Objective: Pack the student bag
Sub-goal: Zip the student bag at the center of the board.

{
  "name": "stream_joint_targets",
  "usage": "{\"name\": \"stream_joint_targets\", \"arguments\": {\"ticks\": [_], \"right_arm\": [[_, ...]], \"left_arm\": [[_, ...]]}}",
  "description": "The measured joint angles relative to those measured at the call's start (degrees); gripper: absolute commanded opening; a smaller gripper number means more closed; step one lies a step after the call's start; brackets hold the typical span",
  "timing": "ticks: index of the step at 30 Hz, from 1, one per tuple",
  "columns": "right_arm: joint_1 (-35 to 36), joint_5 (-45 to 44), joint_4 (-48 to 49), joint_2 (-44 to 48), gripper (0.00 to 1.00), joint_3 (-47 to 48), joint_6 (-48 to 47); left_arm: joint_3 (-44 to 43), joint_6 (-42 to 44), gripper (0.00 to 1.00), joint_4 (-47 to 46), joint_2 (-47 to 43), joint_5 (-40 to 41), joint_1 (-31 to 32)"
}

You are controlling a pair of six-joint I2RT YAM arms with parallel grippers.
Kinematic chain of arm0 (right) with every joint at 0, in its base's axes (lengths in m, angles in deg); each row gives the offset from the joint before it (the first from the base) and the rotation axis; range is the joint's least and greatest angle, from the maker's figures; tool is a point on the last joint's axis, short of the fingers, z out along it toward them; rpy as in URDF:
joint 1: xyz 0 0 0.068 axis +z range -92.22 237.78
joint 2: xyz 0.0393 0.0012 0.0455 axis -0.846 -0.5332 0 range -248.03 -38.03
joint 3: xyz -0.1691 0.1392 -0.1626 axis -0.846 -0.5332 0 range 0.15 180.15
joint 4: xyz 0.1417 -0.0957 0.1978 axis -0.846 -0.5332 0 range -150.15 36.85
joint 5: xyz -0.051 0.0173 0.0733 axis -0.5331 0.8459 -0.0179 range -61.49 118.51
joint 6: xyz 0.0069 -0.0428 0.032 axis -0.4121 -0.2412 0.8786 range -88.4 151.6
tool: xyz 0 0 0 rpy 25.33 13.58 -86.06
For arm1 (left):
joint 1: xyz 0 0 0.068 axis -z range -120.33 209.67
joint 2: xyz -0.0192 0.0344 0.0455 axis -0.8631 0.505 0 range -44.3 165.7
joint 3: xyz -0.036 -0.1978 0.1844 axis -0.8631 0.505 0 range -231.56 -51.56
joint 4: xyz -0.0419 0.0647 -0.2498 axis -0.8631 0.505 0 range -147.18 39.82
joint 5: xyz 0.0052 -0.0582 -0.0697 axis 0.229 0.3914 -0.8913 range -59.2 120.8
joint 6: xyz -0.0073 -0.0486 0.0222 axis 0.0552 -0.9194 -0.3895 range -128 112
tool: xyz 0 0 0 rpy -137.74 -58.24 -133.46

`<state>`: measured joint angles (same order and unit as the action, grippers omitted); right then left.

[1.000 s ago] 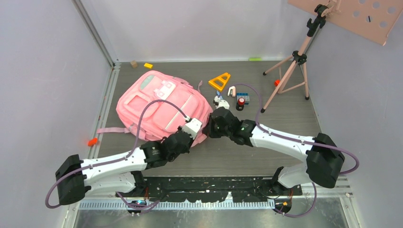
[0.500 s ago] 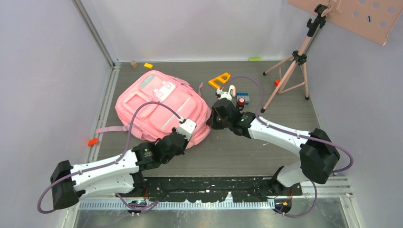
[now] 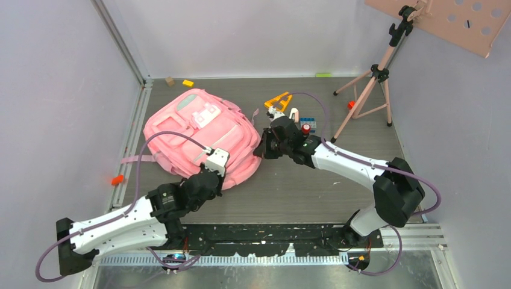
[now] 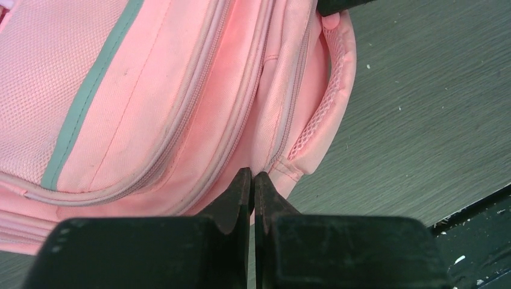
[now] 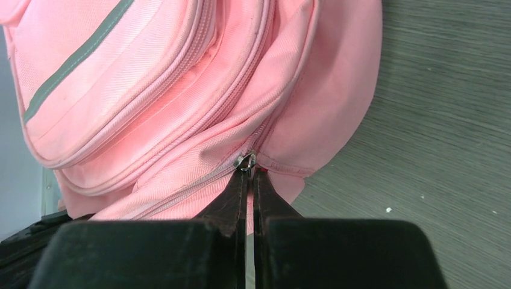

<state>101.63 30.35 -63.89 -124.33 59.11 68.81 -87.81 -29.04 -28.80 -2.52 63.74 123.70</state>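
Counter [image 3: 313, 195], dark and wood-grained, carries everything. On its left half, toward the far side, lies the student bag [image 3: 193, 135]. It is pink and front face up, with its grey-green top panel pointing at the far left corner. A pink strap [image 3: 137, 161] trails off its left side onto the counter. The left arm [image 3: 120, 223] reaches from the near left corner to the bag's near end. The right arm [image 3: 352, 167] stretches from the near right across to the bag's right side. A pink tripod [image 3: 366, 99] stands on the far right of the counter, well apart from the bag, with a pink perforated board [image 3: 449, 21] clamped at its top.

The left tool [image 4: 252, 180] has its fingers pressed together on the bag's bottom seam, just beside a padded, mesh-lined strap. A sliver of pink fabric shows between them. The right tool [image 5: 248, 174] is likewise squeezed tight, its tips nipping the small metal zip pull [image 5: 244, 162] at the end of a zip line on the bag's side.

Small things lie between bag and tripod: an orange triangle [image 3: 278, 101], a blue block [image 3: 308, 121] and a red-topped piece [image 3: 305, 128] just beside the block. Along the far edge sit a yellow block [image 3: 188, 83], a small wooden cube [image 3: 170, 80] beside it, and a green piece [image 3: 323, 74]. An orange bit [image 3: 117, 179] lies at the left edge, near the strap.
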Motion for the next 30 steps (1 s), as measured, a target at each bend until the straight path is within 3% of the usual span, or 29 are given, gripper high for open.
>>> {"name": "stream_joint_targets", "arguments": {"ticks": [4,6,9,16,22,30], "right_arm": [[-0.2,3.8,0.5,-0.3,0.00,0.7,-0.9],[-0.5,6.4,0.9,-0.3,0.00,0.7,-1.4],[-1.3,9.5,1.2,-0.3,0.00,0.8,-2.3],[-5.0,11.3,-1.2,-0.3,0.01,-0.6,-3.3],[-5.1,12.8,-1.6,0.1,0.01,-1.5,-3.3],[-5.1,13.3,-2.1,2.0,0.00,-1.6,-3.4]], "left_arm": [[-0.3,-1.3,0.00,3.2,-2.9,0.7,0.0],[-0.6,-1.2,0.11,4.5,-4.2,0.8,0.0],[-1.9,-0.7,0.38,6.3,-4.8,0.7,0.0],[-11.7,0.5,0.56,5.9,-0.1,2.1,-0.1],[-17.1,1.5,0.59,3.3,11.7,-0.2,-1.2],[-17.2,3.7,0.59,-1.7,25.2,-6.9,-5.0]]}}
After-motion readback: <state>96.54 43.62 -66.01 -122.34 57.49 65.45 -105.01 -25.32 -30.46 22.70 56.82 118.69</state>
